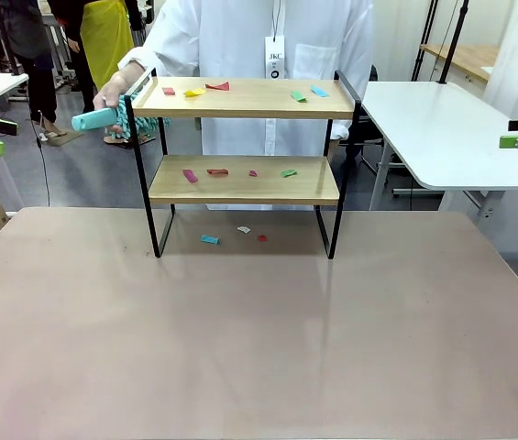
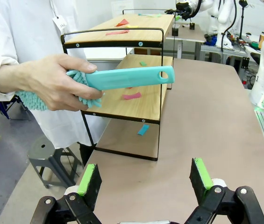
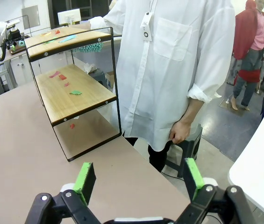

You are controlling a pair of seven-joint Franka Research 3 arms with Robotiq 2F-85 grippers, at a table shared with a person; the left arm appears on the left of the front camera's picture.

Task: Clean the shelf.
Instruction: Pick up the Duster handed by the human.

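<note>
The left gripper (image 2: 145, 179) hangs with its jaws spread wide and nothing between the green pads (image 2: 88, 179). It sits off the tan tabletop's (image 1: 259, 348) left edge, well apart from the shelf (image 1: 240, 110). The right gripper (image 3: 139, 181) is just as wide and empty, out past the table's right side.

The shelf stands on the far half of the tabletop, midway between the two arms. Its long axis runs left to right, parallel to the table's near edge. Its open front faces the robot, and a raised end rail faces each arm.

Coloured paper scraps (image 1: 194, 92) lie scattered on the upper board, more scraps on the lower board (image 1: 240, 192), and a few on the tabletop beneath.

At the shelf's left end, the person's hand (image 2: 52, 81) grips a teal duster (image 2: 127, 78). Its fluffy head sits close against the black end frame at upper-board height, and its flat handle sticks out away from the shelf towards the robot's left. The person's other hand (image 3: 181, 133) hangs at their side behind the shelf's right end.
</note>
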